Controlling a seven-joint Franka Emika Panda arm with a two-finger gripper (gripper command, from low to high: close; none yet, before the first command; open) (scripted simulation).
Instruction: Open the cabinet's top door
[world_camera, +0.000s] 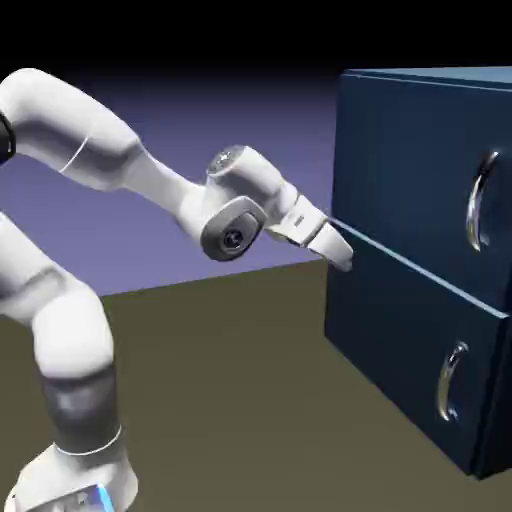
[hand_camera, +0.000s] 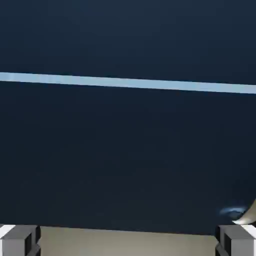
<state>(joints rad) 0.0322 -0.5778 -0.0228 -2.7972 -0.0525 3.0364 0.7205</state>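
The dark navy cabinet stands at the right of the exterior view. Its top door is flush and carries a curved vertical silver handle near its right side. My gripper is at the cabinet's left front edge, level with the pale seam between the two panels and far left of that handle. The hand view is filled with navy panel, the seam crossing it. My gripper is open, its fingertips wide apart with nothing between them.
The shorter lower panel has its own silver handle; a silver glint of a handle shows at the hand view's lower right. The olive floor spreads between the arm's base and the cabinet.
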